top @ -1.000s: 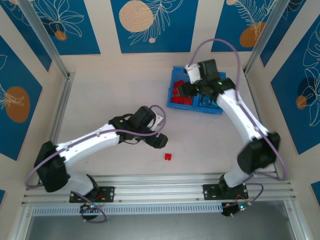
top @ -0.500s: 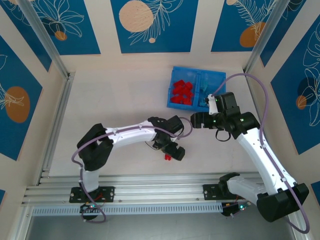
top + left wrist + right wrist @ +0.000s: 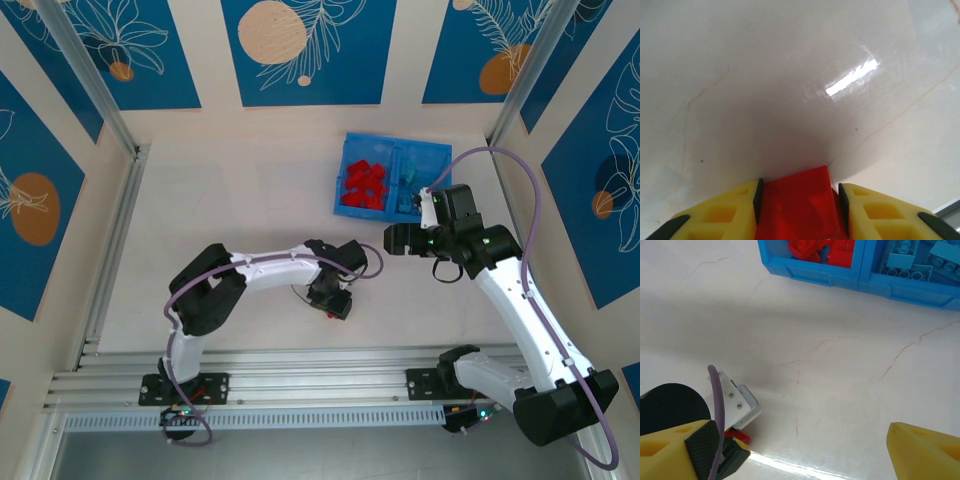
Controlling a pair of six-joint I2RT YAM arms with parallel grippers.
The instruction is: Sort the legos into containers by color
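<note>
One red brick (image 3: 799, 210) on the worktop (image 3: 230, 190), near the front edge; clamped at both sides by the left hand (image 3: 338, 306); right hand (image 3: 396, 240) spread wide, empty, above bare worktop just before the tray (image 3: 825, 274); tray holds red legos (image 3: 364, 185) in the left compartment, light-blue legos (image 3: 413, 180) in the right.

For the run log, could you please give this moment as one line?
left gripper: shut on small red plastic studded brick | right gripper: open, empty | phase: pick
</note>
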